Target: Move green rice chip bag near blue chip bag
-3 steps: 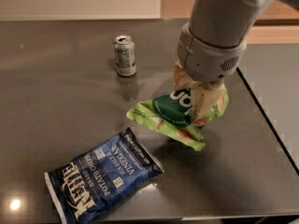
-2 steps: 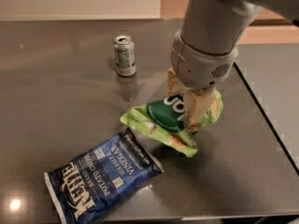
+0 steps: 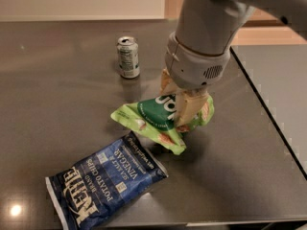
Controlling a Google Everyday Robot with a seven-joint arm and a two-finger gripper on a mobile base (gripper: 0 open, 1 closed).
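Observation:
The green rice chip bag (image 3: 152, 118) is a light-green crinkly pouch with a dark green round logo. It hangs tilted in the middle of the dark table (image 3: 57, 104), with its lower corner close to the surface. My gripper (image 3: 185, 107) comes down from above and is opening at the pouch's right part. The blue chip bag (image 3: 108, 182) lies flat at the front left. Its upper right corner sits just below the pouch's lower left edge. I cannot tell whether they touch.
A silver drink can (image 3: 128, 56) stands upright behind and left of the pouch. The table's right edge (image 3: 261, 97) runs diagonally close to my arm. A second dark surface (image 3: 283, 75) lies beyond it.
My gripper has carried the green pouch leftward and toward the front, closer to the blue bag. The blue bag and the can have not moved.

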